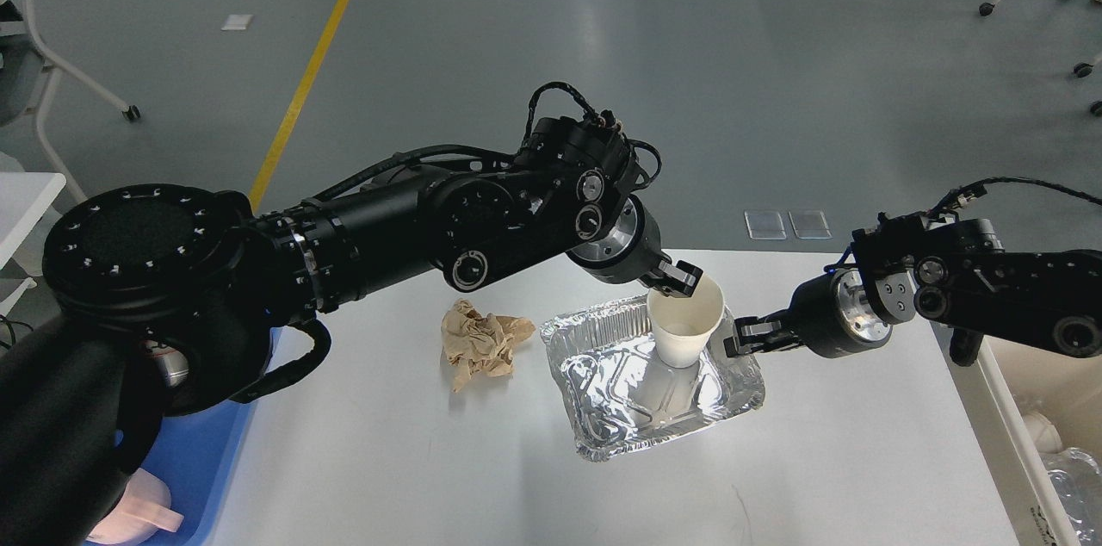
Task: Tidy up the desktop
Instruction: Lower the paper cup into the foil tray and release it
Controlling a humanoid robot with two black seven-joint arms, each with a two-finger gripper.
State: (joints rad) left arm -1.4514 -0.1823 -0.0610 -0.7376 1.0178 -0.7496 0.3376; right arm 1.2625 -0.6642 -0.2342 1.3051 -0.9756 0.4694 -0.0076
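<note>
A white paper cup (684, 329) stands upright, its base low inside a foil tray (620, 408) held above the white desktop (387, 460). My left gripper (680, 279) is shut on the cup's far rim, one finger inside it. Coming in from the right, my right gripper (739, 339) pinches the tray's far right rim, just right of the cup. To the left of the tray lies a crumpled brown paper ball (482, 341) on the desktop.
A blue tray (202, 460) with a pink cup (142, 511) sits past the desktop's left edge. A white bin (1033, 434) holding clear plastic waste stands at the right edge. A small white table corner (21, 201) shows at the far left.
</note>
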